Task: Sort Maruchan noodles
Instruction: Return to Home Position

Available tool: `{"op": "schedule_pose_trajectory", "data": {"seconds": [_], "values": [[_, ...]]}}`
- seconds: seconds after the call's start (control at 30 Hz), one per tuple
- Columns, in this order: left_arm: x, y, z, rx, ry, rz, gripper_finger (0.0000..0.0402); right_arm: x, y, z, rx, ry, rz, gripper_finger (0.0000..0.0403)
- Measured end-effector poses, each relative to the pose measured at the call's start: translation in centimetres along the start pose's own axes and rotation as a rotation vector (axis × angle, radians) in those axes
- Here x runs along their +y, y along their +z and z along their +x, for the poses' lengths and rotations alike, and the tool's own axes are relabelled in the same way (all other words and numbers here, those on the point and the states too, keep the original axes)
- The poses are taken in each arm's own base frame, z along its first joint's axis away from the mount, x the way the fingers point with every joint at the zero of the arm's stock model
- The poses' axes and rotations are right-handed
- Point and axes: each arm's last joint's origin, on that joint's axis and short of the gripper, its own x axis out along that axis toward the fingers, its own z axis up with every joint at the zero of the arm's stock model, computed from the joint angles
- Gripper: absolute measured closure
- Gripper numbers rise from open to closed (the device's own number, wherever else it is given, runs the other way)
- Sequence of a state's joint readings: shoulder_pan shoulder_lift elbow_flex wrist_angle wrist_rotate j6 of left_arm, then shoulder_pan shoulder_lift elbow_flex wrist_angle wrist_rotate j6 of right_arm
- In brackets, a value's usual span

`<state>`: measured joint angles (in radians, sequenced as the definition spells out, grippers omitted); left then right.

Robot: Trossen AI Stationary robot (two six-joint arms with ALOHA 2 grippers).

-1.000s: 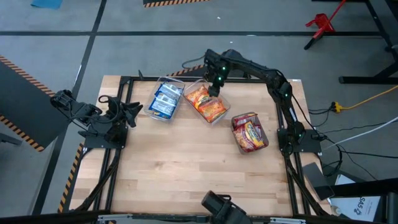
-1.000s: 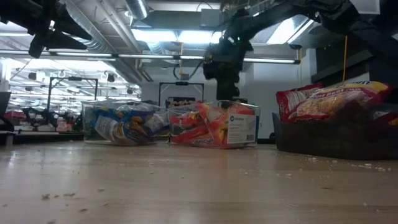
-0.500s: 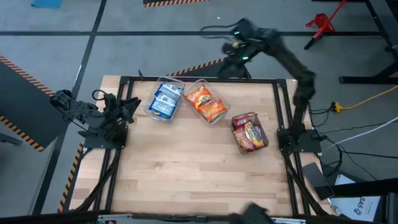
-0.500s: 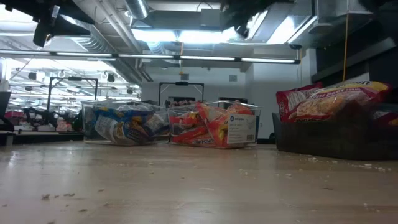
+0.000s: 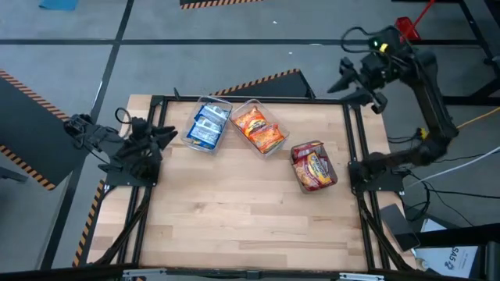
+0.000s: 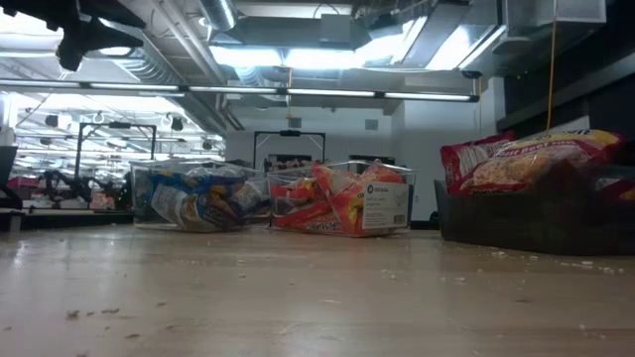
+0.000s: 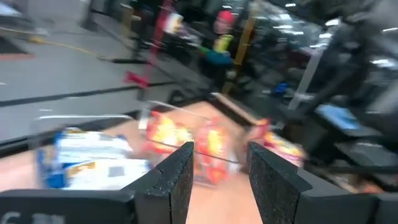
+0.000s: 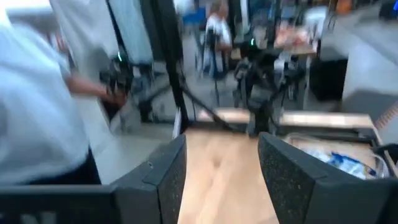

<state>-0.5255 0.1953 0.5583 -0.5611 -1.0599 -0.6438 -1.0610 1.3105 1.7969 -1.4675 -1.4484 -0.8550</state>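
Observation:
The Maruchan noodles lie sorted in three bins at the table's far side. Blue-and-white packets (image 5: 206,125) fill a clear bin, orange ones (image 5: 259,129) a second clear bin, and red-brown ones (image 5: 314,165) a dark bin (image 6: 536,223). My left gripper (image 5: 166,135) stands open at the table's left edge, pointing level toward the bins, with nothing between its fingers (image 7: 217,168). My right gripper (image 5: 344,78) hangs open high above the table's far right corner, held level, holding nothing (image 8: 221,168).
A black frame (image 5: 250,100) runs round the table's edges. The near half of the wooden tabletop (image 5: 242,218) carries only crumbs. A person in a white top (image 8: 31,112) stands beyond the table in the right wrist view.
My right gripper has risen from just above the orange packets' bin and swung toward the table's far right corner, turning from pointing down to level; it stays open and holds nothing. The packets and bins have kept still.

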Motion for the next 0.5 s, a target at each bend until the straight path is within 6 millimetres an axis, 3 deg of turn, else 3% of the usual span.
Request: {"op": "schedule_pose_trajectory", "data": {"seconds": [0.1,0.23,0.4,0.5], "values": [[0.4,0.8,-0.6,-0.004,-0.101,-0.03,0.026,-0.3,-4.7,-1.6,-0.098,-0.04,0.052,0.0221],[1.1,2.2,-1.5,-0.062,-0.241,-0.037,0.0261,-0.2,-11.2,-1.6,-0.109,-0.075,0.238,0.0221],[1.7,2.9,-2.0,-0.13,-0.221,0.029,0.0261,1.2,-17.2,-1.2,-0.124,-0.09,0.368,0.0221],[1.8,3.0,-2.0,-0.141,-0.197,0.037,0.0261,2.2,-20.2,-0.9,-0.13,-0.094,0.362,0.0221]]}}
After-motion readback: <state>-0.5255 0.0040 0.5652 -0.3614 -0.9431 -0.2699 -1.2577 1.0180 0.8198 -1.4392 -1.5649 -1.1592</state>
